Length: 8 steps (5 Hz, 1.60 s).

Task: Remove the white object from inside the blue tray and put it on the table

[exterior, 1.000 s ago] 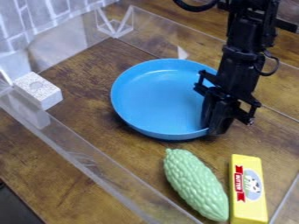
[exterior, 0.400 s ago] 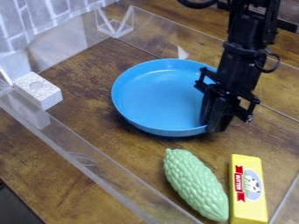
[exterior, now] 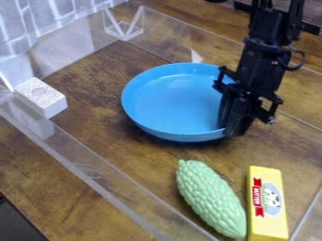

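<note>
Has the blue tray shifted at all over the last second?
Yes, slightly. The blue tray has slid a touch to the right: its left rim now sits a bit farther from the white block, which hasn't moved. The gripper is at its right rim.

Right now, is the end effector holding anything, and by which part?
Cannot be told. The end effector is shut, low at the blue tray rim's right side, but its tips hide whatever might be between them. No white object shows in the tray.

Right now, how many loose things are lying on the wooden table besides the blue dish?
3: a green gourd near the front, a yellow packet right beside it, and a white block at the left. The hand may hide something at the dish's edge.
</note>
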Each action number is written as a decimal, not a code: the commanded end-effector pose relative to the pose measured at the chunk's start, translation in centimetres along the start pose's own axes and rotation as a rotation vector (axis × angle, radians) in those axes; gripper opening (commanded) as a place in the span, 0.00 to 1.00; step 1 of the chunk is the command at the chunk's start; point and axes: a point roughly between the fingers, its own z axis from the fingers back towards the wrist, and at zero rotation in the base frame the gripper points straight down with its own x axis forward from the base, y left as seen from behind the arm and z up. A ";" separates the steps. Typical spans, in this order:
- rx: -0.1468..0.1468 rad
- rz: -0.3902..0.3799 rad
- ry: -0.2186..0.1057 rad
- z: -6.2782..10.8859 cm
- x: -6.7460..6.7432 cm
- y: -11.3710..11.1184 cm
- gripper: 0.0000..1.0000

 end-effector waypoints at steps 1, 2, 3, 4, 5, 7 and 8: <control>0.046 -0.078 -0.115 4.4 0.5 -0.4 0.00; 0.050 -0.097 -0.115 4.7 0.8 -0.2 0.00; 0.051 -0.114 -0.119 4.8 0.9 -0.1 0.00; 0.052 -0.129 -0.125 4.9 1.0 0.0 0.00; 0.054 -0.143 -0.132 5.0 1.0 0.0 0.00; 0.057 -0.171 -0.145 5.2 1.0 0.0 0.00; 0.059 -0.186 -0.153 5.4 1.1 0.0 0.00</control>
